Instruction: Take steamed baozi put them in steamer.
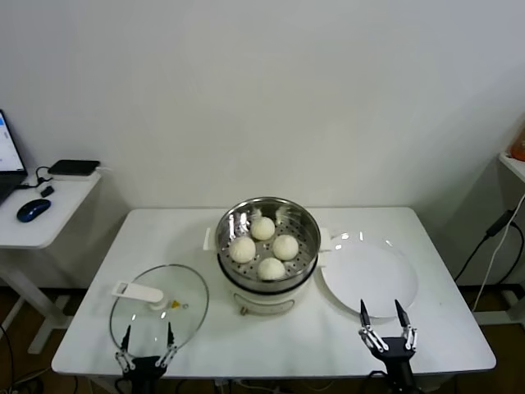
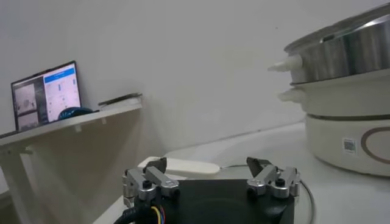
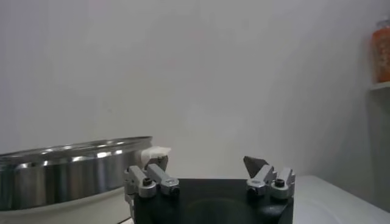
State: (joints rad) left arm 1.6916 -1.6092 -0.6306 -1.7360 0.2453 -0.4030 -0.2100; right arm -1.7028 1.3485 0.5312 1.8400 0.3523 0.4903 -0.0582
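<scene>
Both grippers are seen parked at the table's (image 1: 271, 349) near edge, the left gripper (image 1: 147, 338) at seven o'clock over the glass lid (image 1: 176, 289), the right gripper (image 1: 385, 316) at five o'clock by the white plate (image 1: 367, 275); each is spread wide with nothing held. At centre, the steamer (image 1: 303, 226) is occupied by four steamed baozi (image 1: 285, 247), clustered together.

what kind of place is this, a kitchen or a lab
Probably a lab or office test room, not a kitchen: a plain white table against a bare wall, a side desk with a laptop and mouse, and the steamer.
</scene>
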